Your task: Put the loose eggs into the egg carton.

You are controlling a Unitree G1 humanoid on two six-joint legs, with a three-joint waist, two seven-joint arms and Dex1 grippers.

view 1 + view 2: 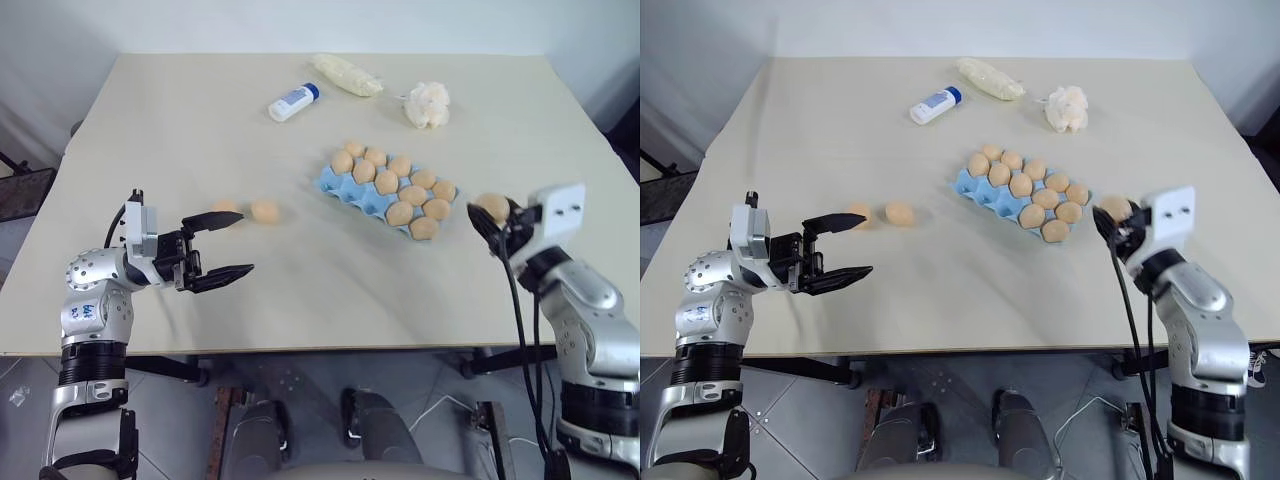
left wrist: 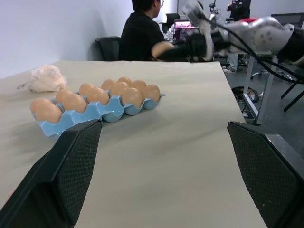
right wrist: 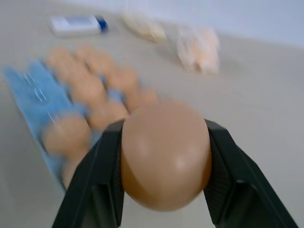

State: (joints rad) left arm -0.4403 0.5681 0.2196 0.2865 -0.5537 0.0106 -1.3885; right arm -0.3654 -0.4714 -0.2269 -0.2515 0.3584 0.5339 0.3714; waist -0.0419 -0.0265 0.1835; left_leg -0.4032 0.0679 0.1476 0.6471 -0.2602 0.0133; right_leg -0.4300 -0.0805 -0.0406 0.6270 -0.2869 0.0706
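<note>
Head views: we see the right end effector (image 1: 492,212) clamped on one egg (image 1: 491,206), held above the surface (image 1: 200,130) just right of the egg carton (image 1: 332,182). Two loose eggs (image 1: 264,210) lie near the left end effector (image 1: 226,245), whose fingers stand wide apart, holding nothing. A white bottle (image 1: 293,101) lies beyond.

Left wrist view: we note the carton with its cups mostly filled and a seated person (image 2: 142,31) behind.

Right wrist view: the held egg sits between both fingers (image 3: 102,175).
</note>
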